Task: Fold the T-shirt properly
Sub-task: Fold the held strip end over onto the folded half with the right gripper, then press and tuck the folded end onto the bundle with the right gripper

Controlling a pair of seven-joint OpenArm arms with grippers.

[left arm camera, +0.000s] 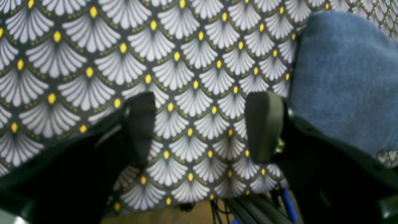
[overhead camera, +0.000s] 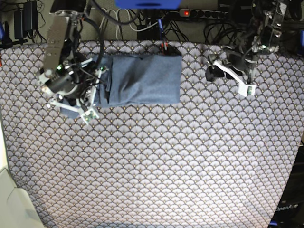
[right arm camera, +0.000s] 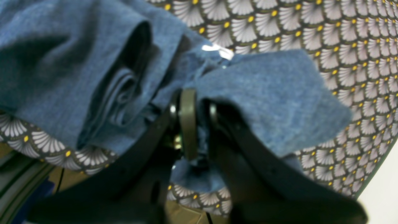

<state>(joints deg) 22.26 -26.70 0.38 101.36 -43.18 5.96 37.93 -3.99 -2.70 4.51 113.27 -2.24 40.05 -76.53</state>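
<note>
The slate-blue T-shirt (overhead camera: 142, 80) lies folded into a rough rectangle at the back of the table, plain side up. My right gripper (right arm camera: 200, 124) is shut on a bunched edge of the T-shirt (right arm camera: 62, 62) at its left end, with cloth draped over one finger. In the base view this gripper (overhead camera: 76, 105) sits at the shirt's left end. My left gripper (left arm camera: 202, 124) is open and empty above the tablecloth, with the T-shirt (left arm camera: 342, 77) just beside its right finger. In the base view it (overhead camera: 213, 71) hovers to the right of the shirt, apart from it.
The scallop-patterned tablecloth (overhead camera: 156, 161) covers the whole table. Cables and a power strip (overhead camera: 199, 13) run along the back edge. The table's back edge and cables (left arm camera: 248, 208) show below the left gripper. A pale surface (overhead camera: 12, 204) borders the table at the lower left.
</note>
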